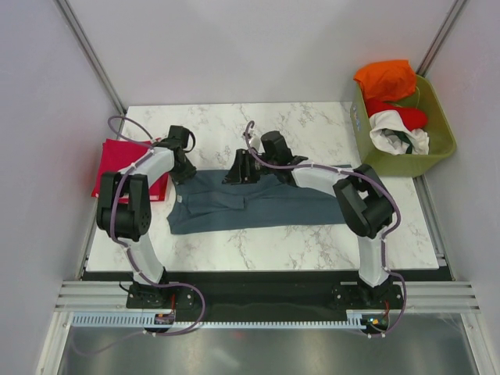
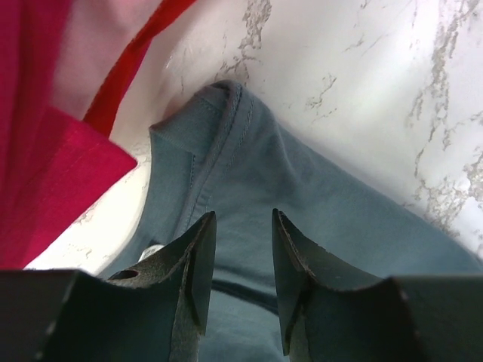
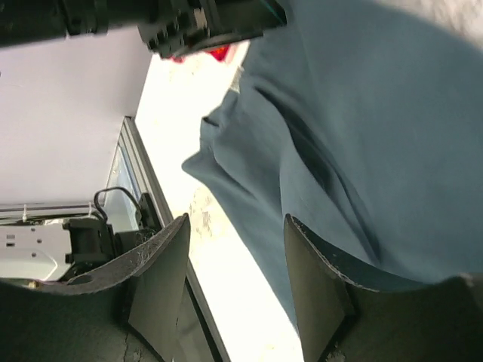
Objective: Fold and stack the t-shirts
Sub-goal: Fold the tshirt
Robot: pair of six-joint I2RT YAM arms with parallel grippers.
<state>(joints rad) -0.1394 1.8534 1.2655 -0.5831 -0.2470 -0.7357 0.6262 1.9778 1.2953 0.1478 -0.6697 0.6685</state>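
Lying lengthwise across the marble surface (image 1: 312, 125), the slate blue-grey t-shirt (image 1: 266, 207) is folded into a long band, mostly smooth with a few soft creases and a double-stitched hem (image 2: 240, 113) at its left end. A pale label (image 1: 358, 117) on the blue-grey t-shirt is too small to read. The left claw (image 2: 243, 219) hangs released over that left end, and the right claw (image 3: 238, 222) stands released at the band's far edge. A crimson t-shirt (image 1: 117, 156) lies folded at the surface's left edge. Orange (image 1: 387, 78), red (image 1: 408, 117) and white (image 1: 394, 134) tees fill the basket.
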